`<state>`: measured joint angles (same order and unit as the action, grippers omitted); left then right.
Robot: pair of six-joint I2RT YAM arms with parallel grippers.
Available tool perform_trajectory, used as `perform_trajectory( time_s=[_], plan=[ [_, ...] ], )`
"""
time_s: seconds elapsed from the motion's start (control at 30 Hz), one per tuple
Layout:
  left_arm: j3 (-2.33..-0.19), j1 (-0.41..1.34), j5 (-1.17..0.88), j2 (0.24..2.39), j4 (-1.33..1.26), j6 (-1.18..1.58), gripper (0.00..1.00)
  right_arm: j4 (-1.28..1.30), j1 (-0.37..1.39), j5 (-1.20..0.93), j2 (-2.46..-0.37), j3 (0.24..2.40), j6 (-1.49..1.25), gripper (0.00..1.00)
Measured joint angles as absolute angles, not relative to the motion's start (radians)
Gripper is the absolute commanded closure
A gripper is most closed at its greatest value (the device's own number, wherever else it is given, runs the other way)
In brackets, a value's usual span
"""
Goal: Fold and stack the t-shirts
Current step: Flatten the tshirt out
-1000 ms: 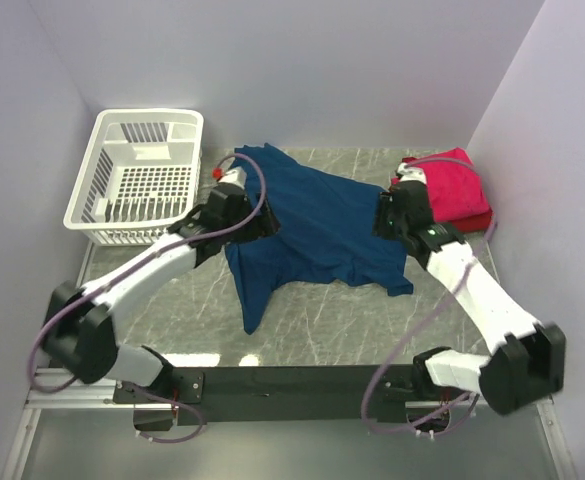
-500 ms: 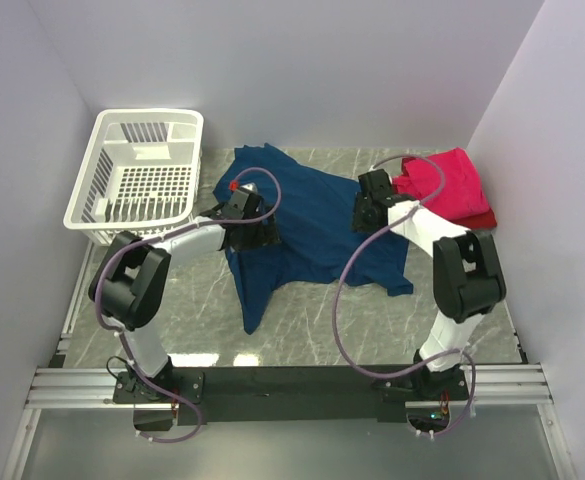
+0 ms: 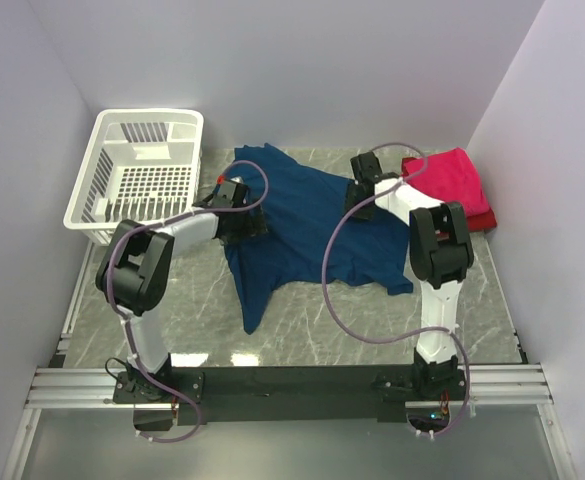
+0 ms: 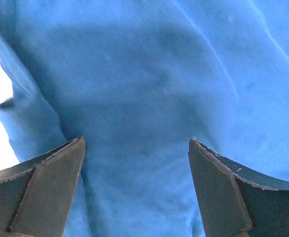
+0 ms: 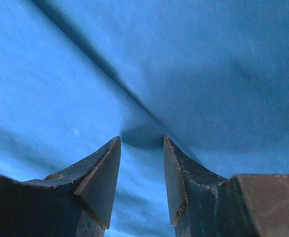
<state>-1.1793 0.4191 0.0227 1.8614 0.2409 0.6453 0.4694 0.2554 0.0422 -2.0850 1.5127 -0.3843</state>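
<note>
A large navy blue t-shirt [image 3: 312, 225] lies spread and rumpled on the table's middle. My left gripper [image 3: 248, 222] hangs over its left edge. In the left wrist view this gripper [image 4: 137, 143] stands wide open with only blue cloth [image 4: 149, 74] below it. My right gripper [image 3: 361, 203] is over the shirt's upper right part. In the right wrist view it [image 5: 142, 140] stands partly open, its tips at a dark crease [image 5: 109, 74] in the blue cloth. A folded pinkish-red t-shirt [image 3: 452, 180] lies on a darker red one [image 3: 484, 220] at the far right.
A white slotted plastic basket [image 3: 137, 180] stands at the back left, close to my left arm. Purple cables loop off both arms. Walls close in on the left, back and right of the marble-patterned table [image 3: 312, 320].
Both arms have lowered their grippers to the blue shirt. The right gripper has slid left and farther back along the blue shirt. The left gripper stays near the shirt's left edge.
</note>
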Motion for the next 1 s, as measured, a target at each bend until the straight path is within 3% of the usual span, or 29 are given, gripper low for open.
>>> perform_trajectory(
  time_s=[0.53, 0.87, 1.0],
  plan=[
    [-1.352, 0.337, -0.022, 1.996, 0.253, 0.591, 0.08, 0.72, 0.253, -0.012, -2.479, 2.186, -0.363, 0.53],
    [-1.464, 0.287, -0.067, 2.074, 0.266, 0.581, 0.08, 0.75, 0.252, -0.107, -2.586, 2.406, -0.374, 0.52],
    [-1.483, 0.267, -0.067, 2.088, 0.266, 0.577, 0.08, 0.674, 0.251, -0.162, -2.577, 2.371, -0.375, 0.53]
  ],
)
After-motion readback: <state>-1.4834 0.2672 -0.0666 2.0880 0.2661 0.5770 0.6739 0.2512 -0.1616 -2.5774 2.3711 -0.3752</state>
